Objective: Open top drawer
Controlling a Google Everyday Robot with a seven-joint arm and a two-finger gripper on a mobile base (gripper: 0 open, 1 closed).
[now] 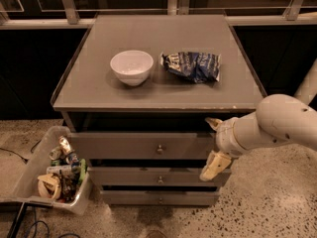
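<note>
The top drawer point(124, 146) is the uppermost of three grey drawers under the grey cabinet top point(94, 90), with a small round metal knob point(159, 149) at the centre of its front. Its front stands slightly forward of the cabinet, and no interior shows. My gripper point(214, 145) is at the drawer's right end, to the right of the knob and apart from it. Its two cream fingers are spread wide, one finger point(214, 123) up by the cabinet top's edge and the other finger point(214, 166) down by the middle drawer. It holds nothing.
A white bowl point(131, 67) and a crumpled blue chip bag point(192, 66) lie on the cabinet top. The middle drawer point(148, 176) and the bottom drawer point(148, 198) sit below. A clear bin point(34, 168) with cans and trash stands on the floor at the left.
</note>
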